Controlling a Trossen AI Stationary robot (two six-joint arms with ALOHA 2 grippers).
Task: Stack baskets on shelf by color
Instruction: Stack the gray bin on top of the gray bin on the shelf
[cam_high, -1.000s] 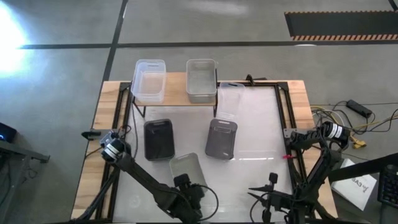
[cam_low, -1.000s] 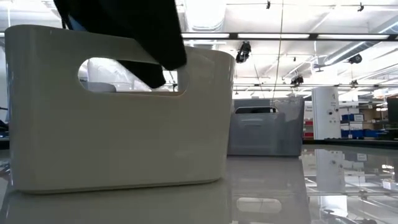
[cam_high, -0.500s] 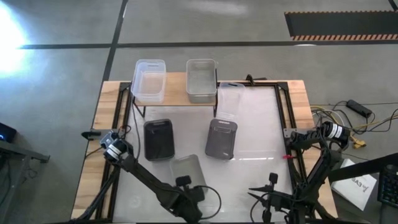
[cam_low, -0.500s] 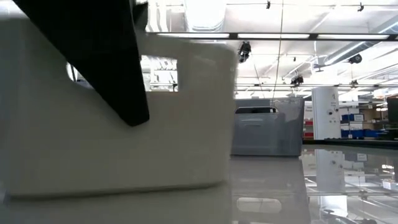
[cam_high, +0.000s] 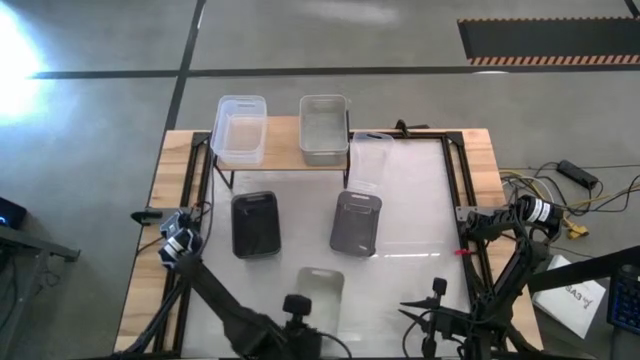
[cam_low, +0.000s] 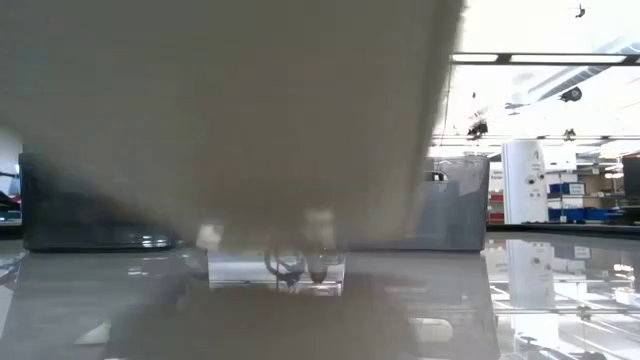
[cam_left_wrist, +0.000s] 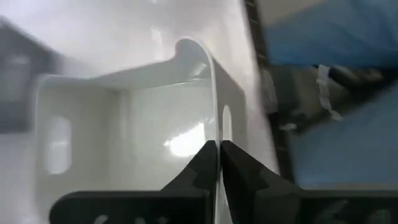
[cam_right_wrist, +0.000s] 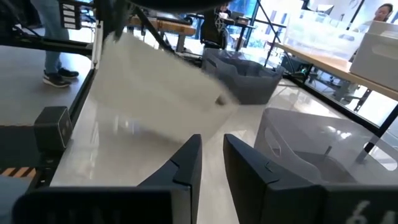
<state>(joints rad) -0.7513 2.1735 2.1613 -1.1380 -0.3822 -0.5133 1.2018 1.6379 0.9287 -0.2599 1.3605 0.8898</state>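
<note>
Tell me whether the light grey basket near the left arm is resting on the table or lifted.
Lifted: the low view shows the light grey basket clear of the table, gripped by the left gripper.

Low view: light grey basket (cam_low: 230, 120) fills frame, blurred, cut off at top; hides left gripper.

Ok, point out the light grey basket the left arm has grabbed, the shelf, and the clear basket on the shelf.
light grey basket (cam_high: 322, 288), high view, inside floor.
shelf (cam_high: 283, 142), high view, bare wooden top between its two baskets.
clear basket (cam_high: 239, 130), high view, inside floor.
</note>
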